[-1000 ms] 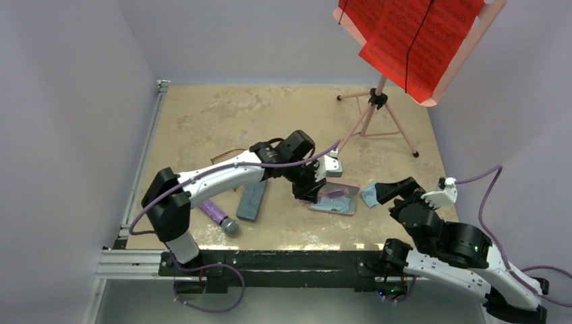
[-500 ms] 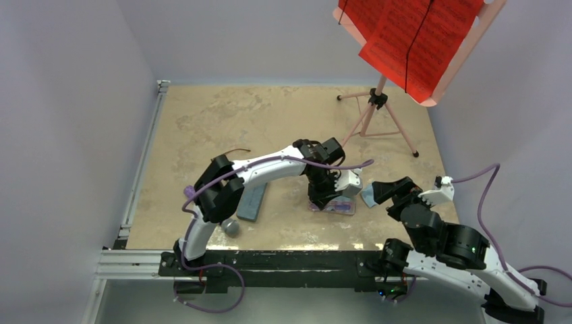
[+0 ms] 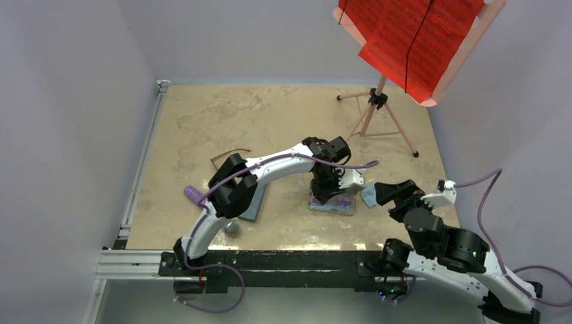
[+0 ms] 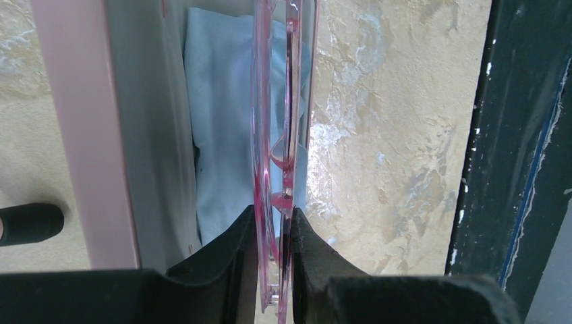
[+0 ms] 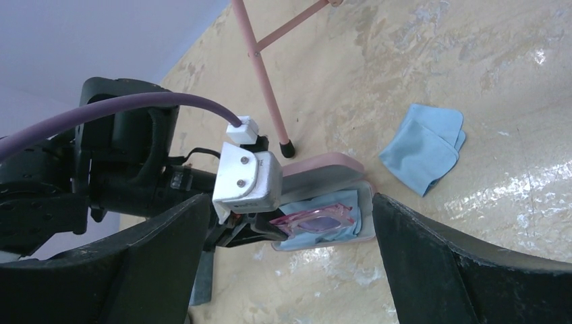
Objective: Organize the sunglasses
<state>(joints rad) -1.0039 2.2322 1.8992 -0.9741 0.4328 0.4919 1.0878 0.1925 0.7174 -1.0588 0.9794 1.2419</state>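
Left wrist view showed the left end effector (image 4: 272,226) closed narrowly on the translucent pink sunglasses (image 4: 276,101), gripping the folded frame near one end. The pair was held on edge above the light blue cloth (image 4: 222,135) that lined the open pink case (image 4: 74,101); whether the frame touched the cloth could not be determined. The right wrist view showed the right end effector (image 5: 290,198) spread wide and holding nothing, aimed at the case from near by, with a second folded cloth (image 5: 423,145) lying on the worktop (image 5: 512,81) beside the case. In the top external view, the dark brown sunglasses (image 3: 229,155) lay on the worktop well apart from both end effectors, and the blue-grey case (image 3: 255,206) lay partly hidden under the left arm. Assessment: the task was roughly at its midpoint. The pink pair was positioned at its case but not released, and the case was not closed. The brown pair was not yet handled.
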